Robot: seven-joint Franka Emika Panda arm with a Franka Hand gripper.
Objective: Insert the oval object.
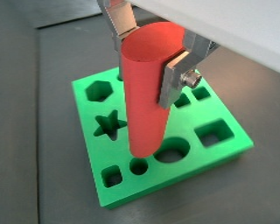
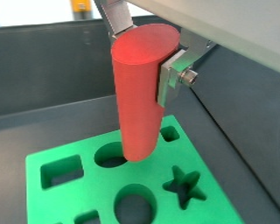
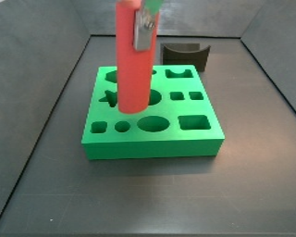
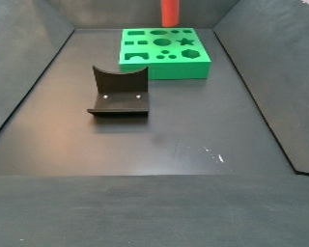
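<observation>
I have the oval object [image 1: 146,92] clamped upright in the gripper [image 1: 149,63], silver fingers [image 1: 175,77] pinching its upper end from opposite sides. It hangs over the green block [image 1: 224,144], lower end at or just above the block's top near the oval hole [image 2: 134,208]; I cannot tell whether it touches. In a side view the rod [image 3: 133,60] stands above the block's holes toward the worktop's far edge. I judge it stiff, smooth, fairly light; a high grip leaves a long lever, so tilt or slip looks likely. A lower hold would steady it. The fixture [image 4: 117,93] sits close to the block, mid-worktop.
</observation>
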